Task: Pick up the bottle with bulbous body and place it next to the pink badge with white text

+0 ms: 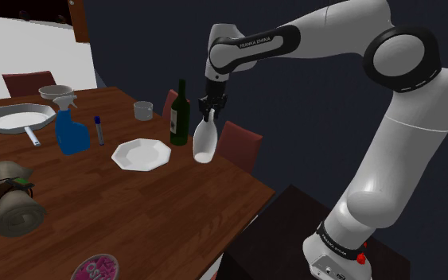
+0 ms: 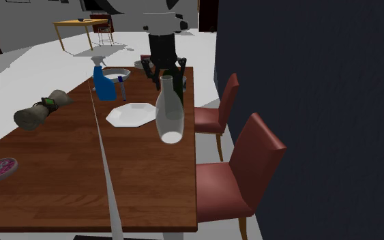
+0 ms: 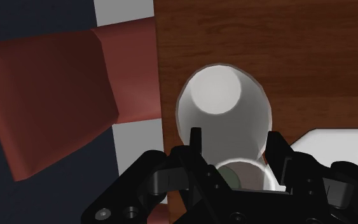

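While the open hand (image 1: 208, 114) is at the neck of the standing white bottle (image 1: 204, 143), a plate (image 1: 140, 153) and wine bottle (image 1: 180, 119) sit nearby.

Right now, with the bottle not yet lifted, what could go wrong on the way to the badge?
The pincer is open around the white bottle's narrow neck; the body may swing or slip.
The dark wine bottle stands close beside it and could be knocked.
The path to the pink badge probably clears the white plate.
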`<state>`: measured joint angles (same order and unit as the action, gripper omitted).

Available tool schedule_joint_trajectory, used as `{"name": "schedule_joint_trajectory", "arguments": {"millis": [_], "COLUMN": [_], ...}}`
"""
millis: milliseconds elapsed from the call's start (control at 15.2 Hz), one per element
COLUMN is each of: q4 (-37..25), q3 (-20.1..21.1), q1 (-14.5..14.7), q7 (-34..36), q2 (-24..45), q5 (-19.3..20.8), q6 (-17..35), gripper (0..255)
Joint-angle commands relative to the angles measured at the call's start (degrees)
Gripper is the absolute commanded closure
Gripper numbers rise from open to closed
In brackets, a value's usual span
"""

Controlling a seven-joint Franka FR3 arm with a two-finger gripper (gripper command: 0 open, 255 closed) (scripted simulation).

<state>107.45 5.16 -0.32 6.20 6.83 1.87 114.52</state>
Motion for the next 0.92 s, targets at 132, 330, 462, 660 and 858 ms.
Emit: {"name": "schedule_joint_trajectory", "arguments": {"millis": [132,330,462,660,858], "q4": [0.02,-1.03,-2.18,-3.99,-5.93], "q3": [0.00,0.00,0.00,0.01,0.02], "q1": [0.00,-0.01,-0.01,-0.01,-0.01], "q7": [0.02,-0.06,-0.11,-0.19,-0.25], "q2": [0.02,-0.35,-0.67,-1.07,-1.37], "q5": [0.01,-0.04,-0.09,-0.15,-0.20], "q6": [-0.03,-1.45,-2.92,-5.13,-7.37], "gripper": [255,255,255,255,255]}}
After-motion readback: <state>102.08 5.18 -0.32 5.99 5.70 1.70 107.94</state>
